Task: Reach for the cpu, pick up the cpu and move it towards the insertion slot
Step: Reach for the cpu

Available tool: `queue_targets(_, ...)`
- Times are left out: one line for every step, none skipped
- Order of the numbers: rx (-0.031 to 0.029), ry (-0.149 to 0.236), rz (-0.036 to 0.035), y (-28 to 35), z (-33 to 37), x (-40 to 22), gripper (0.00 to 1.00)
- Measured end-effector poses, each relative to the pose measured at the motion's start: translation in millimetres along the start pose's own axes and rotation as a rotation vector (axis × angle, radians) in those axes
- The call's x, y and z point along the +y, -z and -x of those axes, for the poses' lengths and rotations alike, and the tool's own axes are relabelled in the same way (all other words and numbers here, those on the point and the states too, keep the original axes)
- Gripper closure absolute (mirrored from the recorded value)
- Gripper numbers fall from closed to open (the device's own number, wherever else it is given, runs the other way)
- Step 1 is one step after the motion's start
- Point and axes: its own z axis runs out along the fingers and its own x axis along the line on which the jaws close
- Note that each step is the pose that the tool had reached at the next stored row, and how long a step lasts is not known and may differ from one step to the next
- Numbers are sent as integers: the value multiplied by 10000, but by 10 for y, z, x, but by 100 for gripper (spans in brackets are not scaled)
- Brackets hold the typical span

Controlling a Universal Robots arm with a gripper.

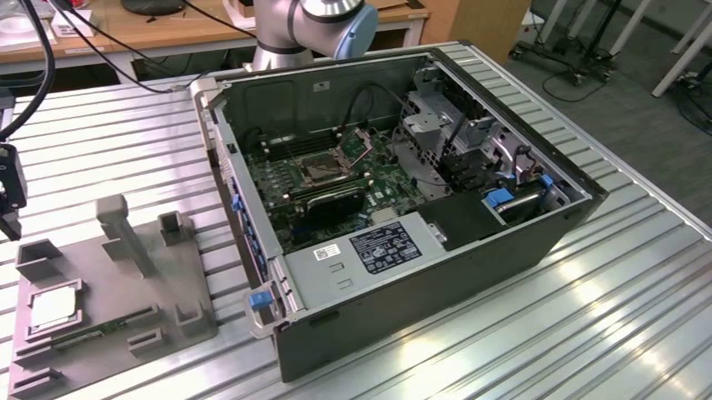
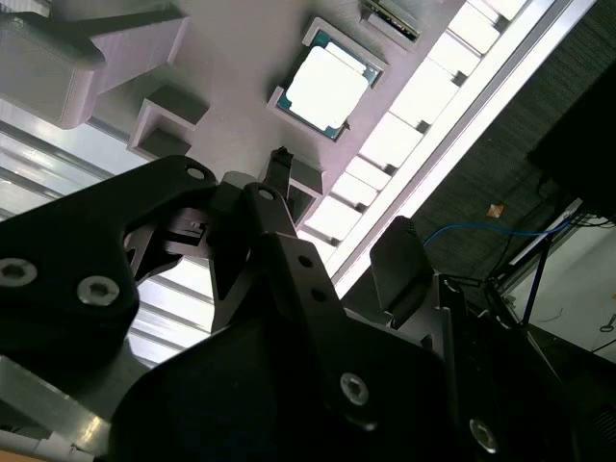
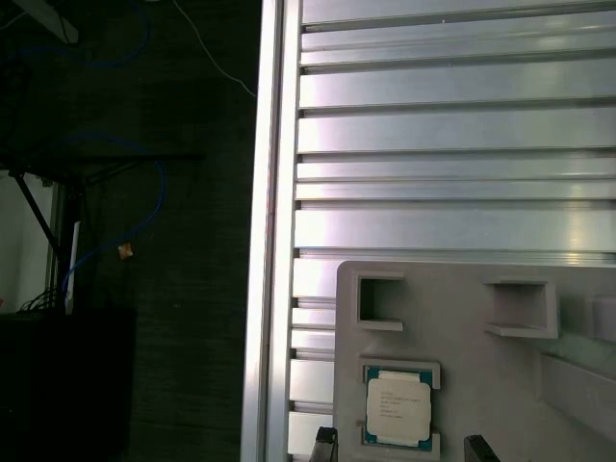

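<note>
Silvery-beige cpu point(image 1: 52, 310) sits in the grey tray point(image 1: 106, 287) at the exterior view's lower left, tool point(image 3: 400, 450) poised wide open above it, pickup not yet made, insertion slot point(image 1: 318, 172) at frame centre well apart.

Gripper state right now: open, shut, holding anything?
Gripper: open, holding nothing. In the first wrist view the cpu lies in the grey tray, with a fingertip on either side.

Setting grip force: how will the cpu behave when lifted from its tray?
Probably stiff: the cpu is a flat square chip with a metal face. Likely light: thin, far smaller than the tray. Its smooth, shiny face may be slippery.
</note>
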Motion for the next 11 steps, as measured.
queue_targets(0,1,0,0,0,0,40)
queue_targets(0,0,-1,0,0,0,40)
queue_targets(0,0,0,0,0,0,40)
queue_targets(0,0,0,0,0,0,40)
queue_targets(-1,0,0,-1,0,0,40)
queue_targets(0,0,0,-2,0,0,40)
queue_targets(0,1,0,-2,0,0,40)
queue_targets(0,0,0,-2,0,0,40)
queue_targets(0,0,0,-2,0,0,40)
queue_targets(0,0,0,-2,0,0,40)
queue_targets(0,0,0,-2,0,0,40)
